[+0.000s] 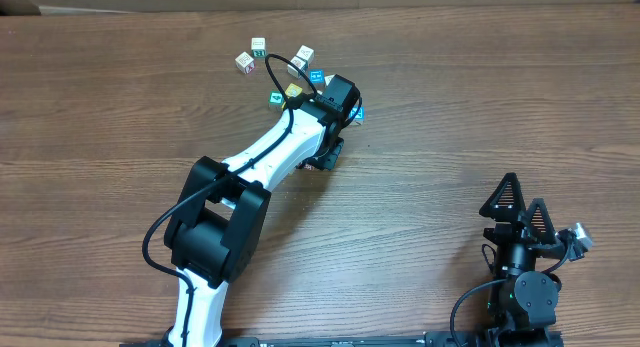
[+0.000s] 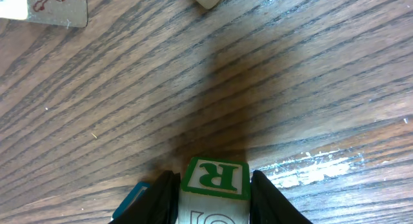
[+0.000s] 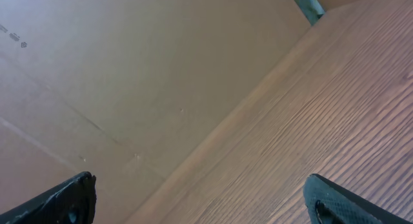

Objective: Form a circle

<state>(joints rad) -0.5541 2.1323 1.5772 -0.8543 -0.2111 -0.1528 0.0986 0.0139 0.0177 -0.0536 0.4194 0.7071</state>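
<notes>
matt wood-grain table (image 1: 450, 107), smooth printed cube (image 2: 215, 177)

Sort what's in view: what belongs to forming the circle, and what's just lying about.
Job: R cube, gripped in the left fingers; loose cubes near it, such as the cyan cube and white cube.
Lying about: right fingers, open, off to the side; cardboard wall.
</notes>
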